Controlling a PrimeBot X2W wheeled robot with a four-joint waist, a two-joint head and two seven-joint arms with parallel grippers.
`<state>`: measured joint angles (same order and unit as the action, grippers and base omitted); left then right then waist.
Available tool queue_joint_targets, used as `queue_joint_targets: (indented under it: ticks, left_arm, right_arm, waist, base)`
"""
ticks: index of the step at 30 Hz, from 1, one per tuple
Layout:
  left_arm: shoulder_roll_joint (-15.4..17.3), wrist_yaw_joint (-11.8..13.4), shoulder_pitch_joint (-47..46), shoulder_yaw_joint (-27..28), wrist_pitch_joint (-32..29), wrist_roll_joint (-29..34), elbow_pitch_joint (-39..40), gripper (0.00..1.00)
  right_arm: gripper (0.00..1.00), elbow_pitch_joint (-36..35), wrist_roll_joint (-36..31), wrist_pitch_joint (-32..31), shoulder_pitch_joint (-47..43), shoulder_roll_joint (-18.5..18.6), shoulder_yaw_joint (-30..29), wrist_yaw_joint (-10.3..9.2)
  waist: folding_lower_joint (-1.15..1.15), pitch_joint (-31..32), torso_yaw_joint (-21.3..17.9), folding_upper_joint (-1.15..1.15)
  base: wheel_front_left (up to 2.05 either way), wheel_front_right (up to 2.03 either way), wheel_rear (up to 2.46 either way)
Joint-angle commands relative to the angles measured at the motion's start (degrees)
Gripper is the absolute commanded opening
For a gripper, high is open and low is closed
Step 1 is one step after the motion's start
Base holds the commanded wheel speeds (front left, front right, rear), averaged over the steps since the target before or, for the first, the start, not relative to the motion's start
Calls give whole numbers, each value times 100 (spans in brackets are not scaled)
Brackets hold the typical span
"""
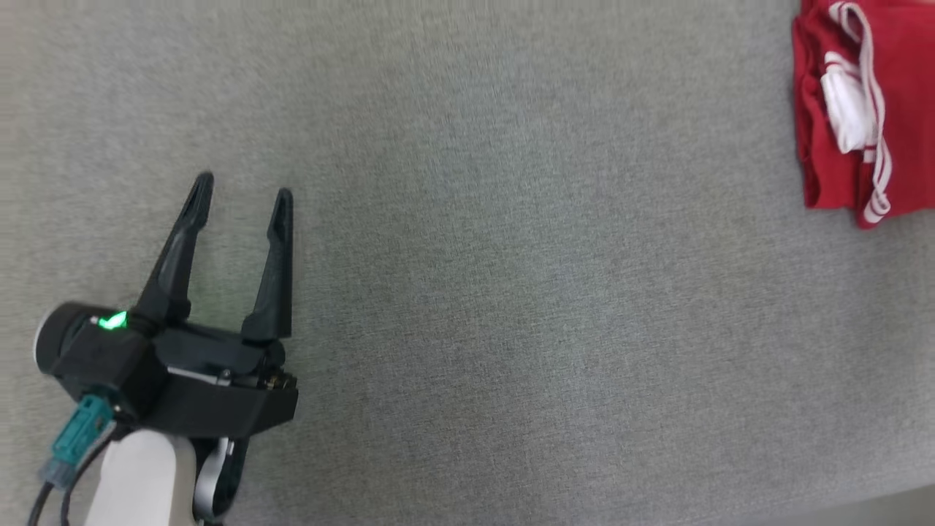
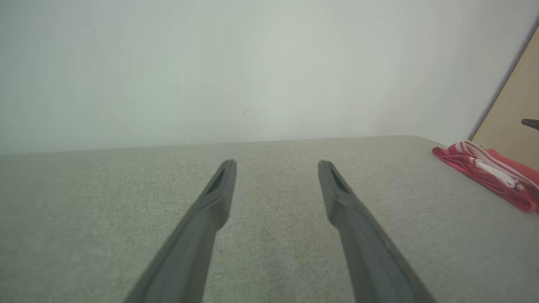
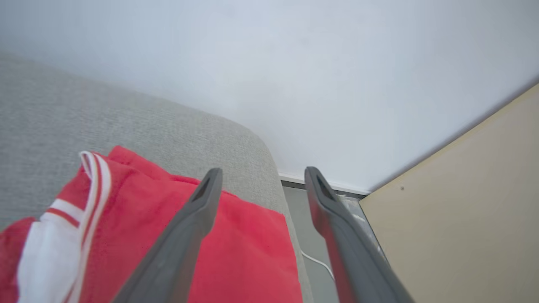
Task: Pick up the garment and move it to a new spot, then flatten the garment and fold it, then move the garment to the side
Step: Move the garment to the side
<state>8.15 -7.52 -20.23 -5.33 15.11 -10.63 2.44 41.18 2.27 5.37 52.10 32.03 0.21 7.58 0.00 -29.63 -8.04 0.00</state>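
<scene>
1. Two grippers and one garment are seen, each gripper with two dark fingers.
2. The left gripper hovers over the left side of the grey cushion. Its fingers are spread wide with nothing between them.
3. A broad bare stretch of cushion runs from that gripper to the right, well apart from the cloth.
4. The garment, red with white stripes and a white patch, lies folded at the far right of the cushion, near its rounded corner.
5. The right gripper hangs over the garment's right edge, fingers wide apart and clamping nothing. Its left finger does not touch the cloth.
6. Past the cushion's edge lies a strip of floor with one white cable, then a beige board against the pale wall.
</scene>
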Motion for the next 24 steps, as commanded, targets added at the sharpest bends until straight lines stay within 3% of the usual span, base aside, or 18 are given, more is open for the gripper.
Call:
queue_joint_targets:
  ticks: [1, 5, 10, 18, 24]
  left_arm:
    - [-14, 10, 112, 33, 3, -51, -38, 100]
    - [-138, 25, 425, 236, 4, -76, -241, 100]
    - [-266, 35, 980, 509, 3, -95, -514, 100]
    - [-366, 57, 1720, 862, 3, -152, -981, 100]
    - [-387, 51, 1895, 1066, 3, -203, -1203, 100]
  right_arm:
    - [100, -28, 77, 92, -148, -77, -32, -16]
    - [100, -273, 583, 481, -634, -544, -107, -15]
    - [100, -702, 1093, 590, -1396, -1012, 223, -15]
    - [100, -1178, 1671, 569, -2663, -1387, 748, -15]
    - [100, -1274, 1815, 742, -3287, -1619, 971, -15]
  waist:
    - [0, 370, 95, 0]
    - [0, 935, 144, 0]
    - [0, 1735, 167, 0]
    - [0, 2812, 352, 0]
    - [0, 3171, 507, 0]
  base:
    - [0, 0, 0]
    - [0, 0, 0]
    - [0, 0, 0]
    - [0, 0, 0]
    - [0, 0, 0]
